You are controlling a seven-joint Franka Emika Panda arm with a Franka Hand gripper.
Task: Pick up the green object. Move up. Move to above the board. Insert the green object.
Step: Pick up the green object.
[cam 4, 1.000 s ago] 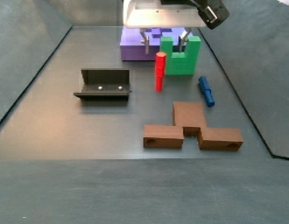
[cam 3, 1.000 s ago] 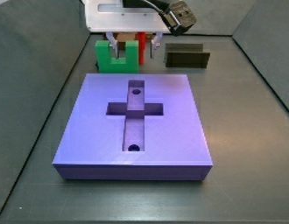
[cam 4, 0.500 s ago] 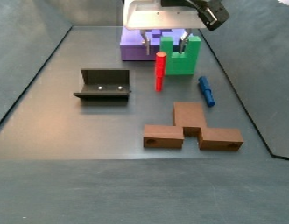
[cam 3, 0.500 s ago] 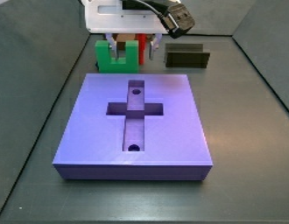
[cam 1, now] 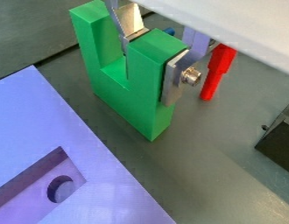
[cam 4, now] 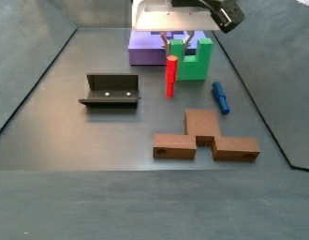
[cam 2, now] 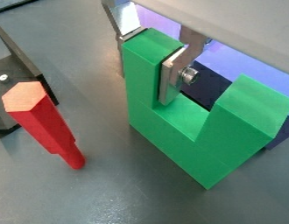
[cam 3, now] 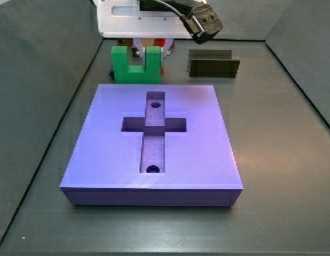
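Green object (cam 1: 126, 83) stands on the floor just behind the board (cam 3: 157, 140), one prong clamped between the gripper (cam 2: 153, 66) plates; grasp looks made, with lifting, carrying and inserting left

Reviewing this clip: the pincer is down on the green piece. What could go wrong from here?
The pincer grips only one prong of the green object, one finger in the slot and one outside, so the piece may tilt when lifted. The red peg stands close beside it and could be knocked over. A tilted piece might then jam at the cross-shaped recess of the board.
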